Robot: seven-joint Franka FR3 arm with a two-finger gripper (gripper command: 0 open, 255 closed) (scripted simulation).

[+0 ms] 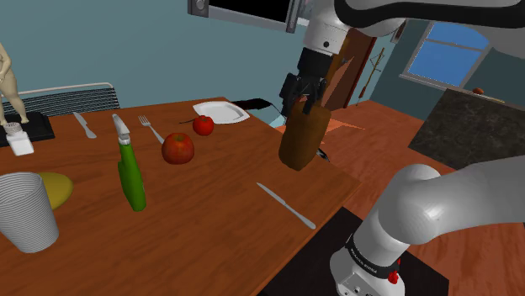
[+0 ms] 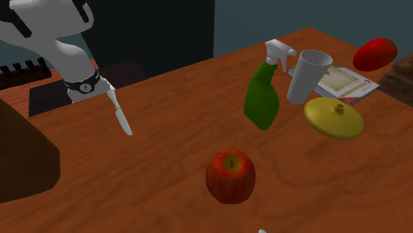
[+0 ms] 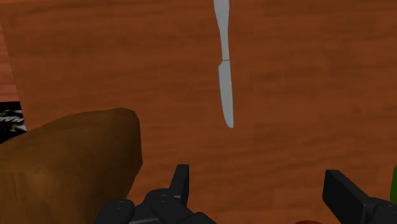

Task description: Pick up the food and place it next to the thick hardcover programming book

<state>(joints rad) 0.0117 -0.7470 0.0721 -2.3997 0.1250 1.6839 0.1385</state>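
The gripper [image 1: 307,101] has its fingers spread apart, clasping nothing. The brown loaf [image 1: 304,139] sits at its six o'clock, beside one finger and near the table's [image 1: 227,193] edge. It rests on the table. The loaf is rounded and matt. Near it lies a slim, smooth grey knife [image 1: 286,206].

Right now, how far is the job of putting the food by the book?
Done: nothing placed yet. In hand: the pincer sits over the brown loaf, fingers apart, the loaf beside them, so no sure grasp. Left: carrying it across to the book by the cup.
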